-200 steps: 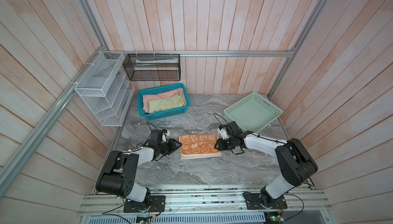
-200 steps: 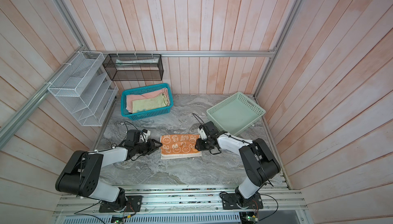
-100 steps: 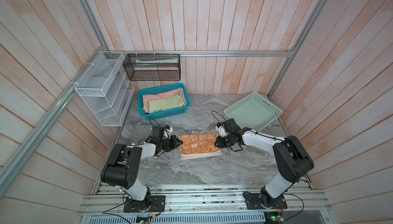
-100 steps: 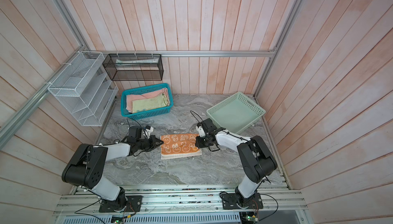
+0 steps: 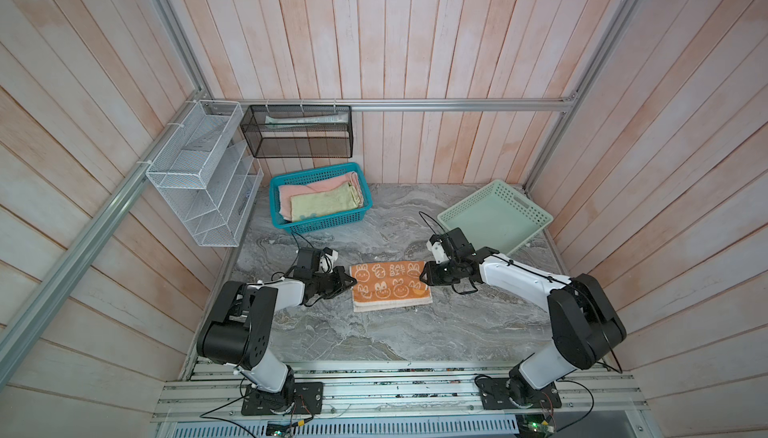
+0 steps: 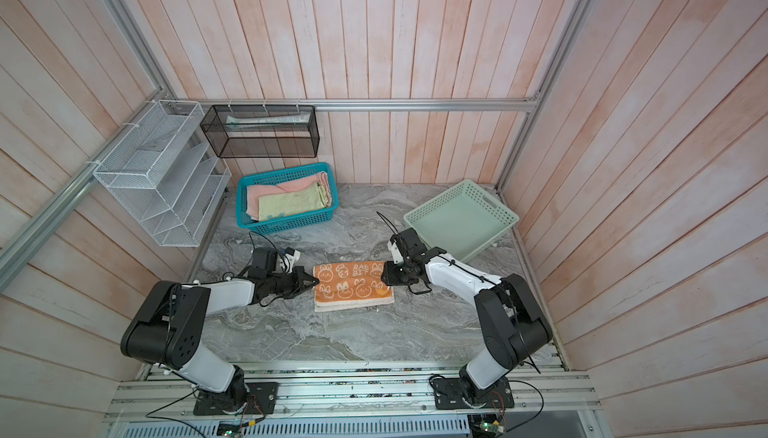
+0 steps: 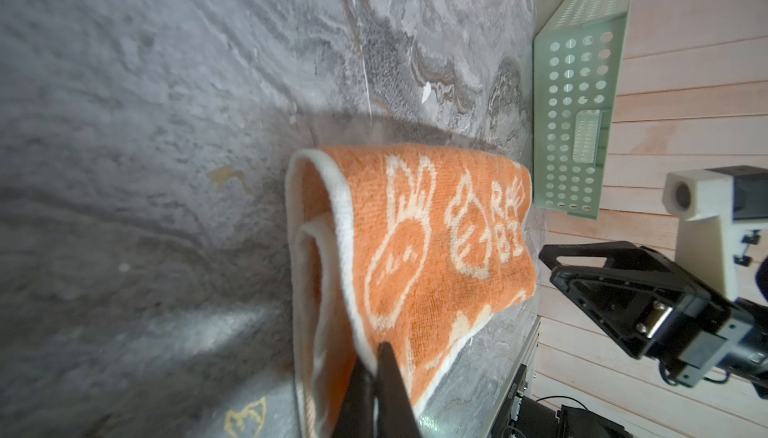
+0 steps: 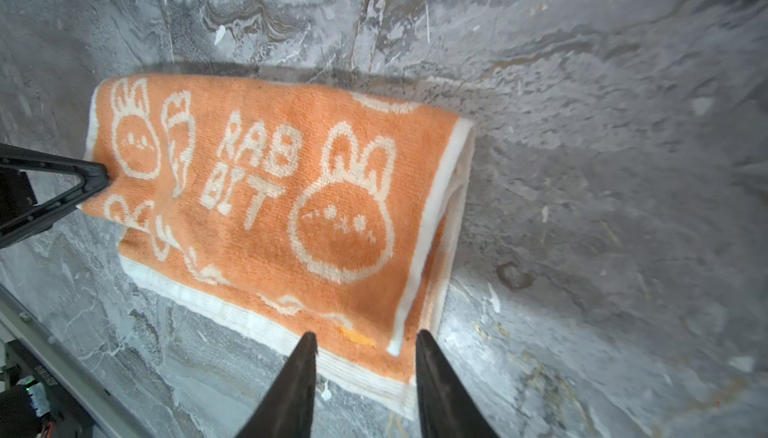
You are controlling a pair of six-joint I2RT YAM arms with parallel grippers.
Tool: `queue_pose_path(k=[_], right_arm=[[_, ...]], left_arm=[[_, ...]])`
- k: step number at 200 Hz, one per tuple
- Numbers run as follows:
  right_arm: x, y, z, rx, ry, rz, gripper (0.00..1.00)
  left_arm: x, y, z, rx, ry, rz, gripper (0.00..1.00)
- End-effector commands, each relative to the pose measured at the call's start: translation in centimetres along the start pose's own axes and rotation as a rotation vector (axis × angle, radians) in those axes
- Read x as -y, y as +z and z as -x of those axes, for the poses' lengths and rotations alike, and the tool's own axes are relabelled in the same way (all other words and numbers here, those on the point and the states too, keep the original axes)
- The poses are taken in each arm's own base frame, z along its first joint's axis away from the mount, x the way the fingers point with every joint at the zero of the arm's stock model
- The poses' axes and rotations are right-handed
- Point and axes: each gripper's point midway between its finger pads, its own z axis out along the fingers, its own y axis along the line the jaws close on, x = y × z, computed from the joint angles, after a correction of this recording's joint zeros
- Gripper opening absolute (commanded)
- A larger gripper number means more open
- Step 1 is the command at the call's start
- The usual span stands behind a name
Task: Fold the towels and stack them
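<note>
An orange towel with white rabbits lies folded on the marble table in both top views. My left gripper is shut on the white border of the top layer at the towel's left edge. My right gripper stands open at the towel's right edge, its fingertips on either side of the front corner with nothing clamped. A salmon pink towel and a pale yellow towel lie in the teal basket.
A pale green perforated tray sits at the back right, close behind the right arm. A white wire rack and a black mesh basket hang on the back-left walls.
My left gripper has stayed at the towel's left edge and shut on its border. The right gripper has stayed open at the right edge, barely shifting.
</note>
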Motion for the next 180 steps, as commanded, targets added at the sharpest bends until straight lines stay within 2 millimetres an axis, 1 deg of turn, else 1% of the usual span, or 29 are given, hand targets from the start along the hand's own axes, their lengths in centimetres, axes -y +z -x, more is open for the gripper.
queue_pose_path(k=[1,23,29,37,44,51,67,78,85,112,138,158,173,180], right_arm=[[-0.3,1.7,-1.4,-0.057,0.027,0.025,0.41],[0.3,2.1,-2.3,-0.085,0.044,0.011,0.41],[0.1,2.1,-2.4,-0.093,0.048,0.021,0.41],[-0.4,2.1,-2.4,-0.098,0.044,0.05,0.39],[-0.8,2.0,-2.3,-0.098,0.032,0.067,0.34],[-0.8,2.0,-2.0,-0.096,0.017,0.061,0.26],[-0.5,1.5,-0.7,-0.071,-0.03,0.011,0.09],[-0.3,0.9,0.3,-0.053,-0.05,-0.016,0.02],[-0.4,0.5,0.8,-0.037,-0.058,-0.027,0.0],[-0.7,-1.1,2.1,-0.008,-0.09,-0.038,0.0],[-0.3,-2.6,2.2,-0.022,-0.123,-0.086,0.0],[-0.5,-3.8,1.6,-0.023,-0.139,-0.08,0.0],[-0.6,-4.4,0.6,-0.031,-0.143,-0.064,0.0],[-0.6,-4.4,-0.2,-0.047,-0.142,-0.052,0.0]], left_arm=[[0.1,-0.1,-0.2,-0.006,0.024,0.002,0.02],[-0.2,-0.1,-0.4,-0.018,0.019,0.014,0.01],[-0.3,0.0,-0.5,-0.022,0.005,0.014,0.01],[0.1,0.1,-0.4,-0.034,0.004,-0.01,0.01],[0.4,0.2,-0.4,-0.052,0.012,-0.021,0.01],[0.4,0.3,-0.3,-0.068,0.021,-0.01,0.0],[0.3,0.1,0.0,-0.072,0.038,0.014,0.0],[0.8,-0.2,0.3,-0.056,0.038,0.003,0.0],[1.1,-0.4,0.5,-0.046,0.041,-0.004,0.0],[2.7,-1.3,1.5,-0.02,0.064,-0.015,0.0],[3.6,-2.2,1.7,-0.016,0.081,-0.011,0.0],[4.0,-2.9,1.1,-0.017,0.078,-0.01,0.0],[3.8,-3.6,0.3,-0.01,0.075,0.0,0.0],[3.5,-3.8,-0.3,-0.008,0.068,0.007,0.0]])
